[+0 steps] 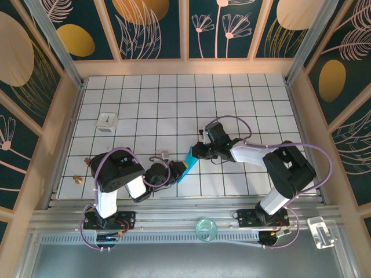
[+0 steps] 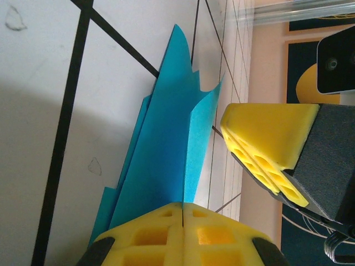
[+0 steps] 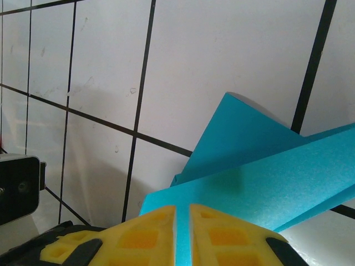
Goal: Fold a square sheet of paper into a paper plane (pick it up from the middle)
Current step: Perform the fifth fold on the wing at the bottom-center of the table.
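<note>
Paper plane [image 1: 186,165], teal and only part folded, hangs just above the table [image 1: 243,98] near its middle. Its long axis runs on a slant from near-left to far-right; which end is the nose I cannot tell. The left hand [image 2: 183,224] is closed flat on the near-left end, pads together with the layers pinched between them. The right hand [image 3: 183,227] is still part open around the far-right end. Loose flaps fan out beside the main strip. The table is white tile with a black grid, walled by panels painted with leaves. A small white cube [image 1: 107,121] sits well apart at the far left. Bare tiles lie far and right of the hands.
</note>
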